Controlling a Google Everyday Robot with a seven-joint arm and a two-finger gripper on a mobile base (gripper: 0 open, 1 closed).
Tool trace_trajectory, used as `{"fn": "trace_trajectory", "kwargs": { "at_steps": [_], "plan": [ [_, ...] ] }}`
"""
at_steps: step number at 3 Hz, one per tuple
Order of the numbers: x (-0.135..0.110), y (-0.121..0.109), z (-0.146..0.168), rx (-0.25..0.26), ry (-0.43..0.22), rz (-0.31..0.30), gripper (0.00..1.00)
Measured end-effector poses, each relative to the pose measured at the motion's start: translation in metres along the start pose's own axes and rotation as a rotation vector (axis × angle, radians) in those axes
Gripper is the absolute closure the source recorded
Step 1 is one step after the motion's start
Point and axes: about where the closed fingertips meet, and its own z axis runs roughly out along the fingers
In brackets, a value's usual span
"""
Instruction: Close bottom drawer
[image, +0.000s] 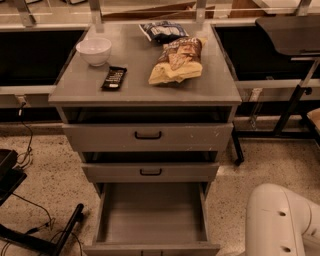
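Observation:
The bottom drawer of the grey cabinet is pulled far out and shows an empty grey box. Its front panel lies at the frame's lower edge, and its handle is partly in view. The middle drawer and top drawer above it are slightly out, each with a black bar handle. A white arm segment fills the lower right corner, to the right of the open drawer. The gripper itself is out of view.
On the cabinet top stand a white bowl, a dark bar and two snack bags. A black stand and cables lie on the floor at left. A black table leg stands at right.

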Motion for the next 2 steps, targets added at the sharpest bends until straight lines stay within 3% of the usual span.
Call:
{"fn": "trace_trajectory", "kwargs": {
  "at_steps": [2],
  "plan": [
    [-0.054, -0.036, 0.027, 0.102, -0.155, -0.068, 1.00]
  ]
}}
